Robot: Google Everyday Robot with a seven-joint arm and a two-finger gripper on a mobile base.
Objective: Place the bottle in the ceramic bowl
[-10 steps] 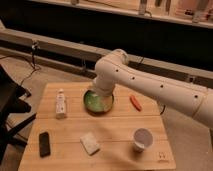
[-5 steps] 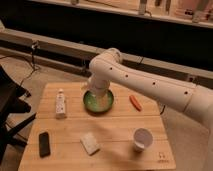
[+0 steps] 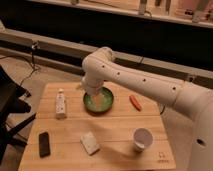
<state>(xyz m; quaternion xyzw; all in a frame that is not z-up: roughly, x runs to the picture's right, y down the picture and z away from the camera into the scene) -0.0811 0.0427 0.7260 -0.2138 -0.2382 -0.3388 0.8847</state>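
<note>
The small white bottle (image 3: pixel 60 104) lies on its side on the left part of the wooden table (image 3: pixel 120 127). The green ceramic bowl (image 3: pixel 98 101) sits near the table's middle back, about a bowl's width to the right of the bottle. My white arm reaches in from the right, and its end hangs over the bowl's left back rim. The gripper (image 3: pixel 91 91) is there, mostly hidden behind the arm's wrist. Nothing is seen held in it.
A white sponge-like block (image 3: pixel 90 143) lies at front centre. A white cup (image 3: pixel 142 138) stands front right, a black phone-like object (image 3: pixel 44 144) front left, and an orange carrot-like item (image 3: pixel 135 102) right of the bowl. A dark chair stands at the left.
The arm's end has swung leftward over the bowl, toward the bottle's side. The bottle and the other objects have not moved.
</note>
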